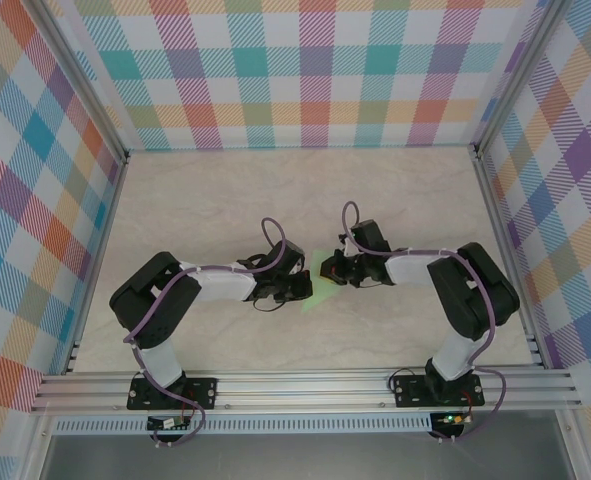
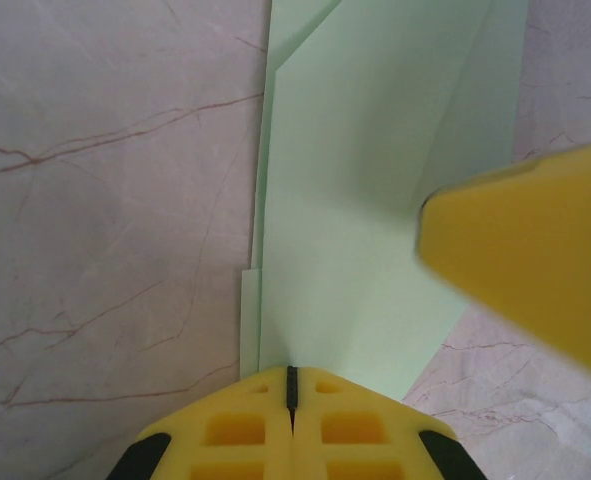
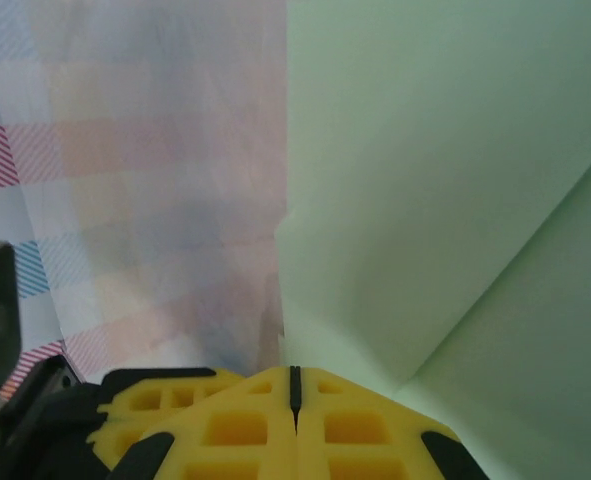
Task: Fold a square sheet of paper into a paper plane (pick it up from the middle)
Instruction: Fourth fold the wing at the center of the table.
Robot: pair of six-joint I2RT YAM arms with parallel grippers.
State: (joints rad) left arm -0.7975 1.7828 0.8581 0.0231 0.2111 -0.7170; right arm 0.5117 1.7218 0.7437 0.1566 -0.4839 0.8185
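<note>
Left arm (image 1: 220, 285) stands on its base at 7 o'clock, elbow bent, forearm pointing toward 3 o'clock. Right arm (image 1: 415, 268), based at 5 o'clock, points toward 9 o'clock. Both jaws are closed, tips near each other mid-worktop.

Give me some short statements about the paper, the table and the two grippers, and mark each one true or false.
1. The paper is pale green. True.
2. The left gripper is wide open. False: its fingers are shut together.
3. The paper has no folds. False: it shows several folds and creases.
4. The right gripper is shut. True.
5. The table is plain black. False: it is pale, with a marble pattern.
</note>
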